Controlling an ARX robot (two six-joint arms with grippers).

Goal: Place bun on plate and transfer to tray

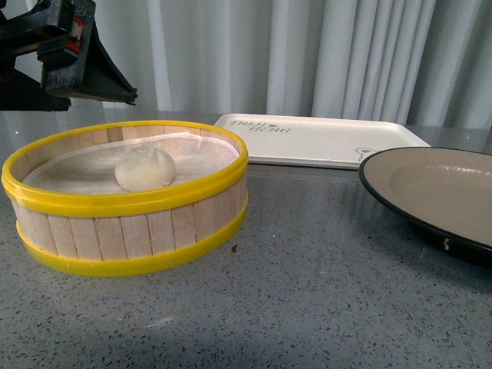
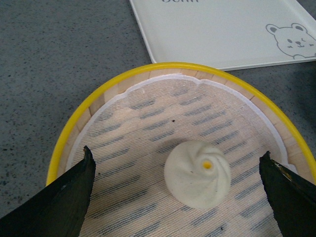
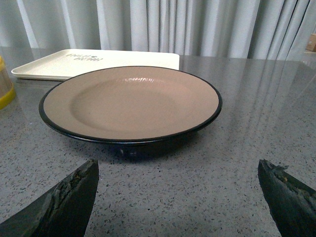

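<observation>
Stands at the very start: holds left pincer (image 2: 177, 150) spread apart over bun (image 2: 197, 174) lying in steamer basket (image 1: 123, 204) at left, right pincer (image 3: 177, 161) likewise apart before empty plate (image 1: 430, 184) at right, tray (image 1: 323, 142) far behind, unused.

Your left arm (image 1: 65, 38) is raised at the upper left, its left hand (image 2: 177, 151) tilted downward with both dark fingers (image 2: 69, 197) spread wide. Your right hand (image 3: 177, 163) is held low and level, its jaws equally parted, gripping nothing.
</observation>
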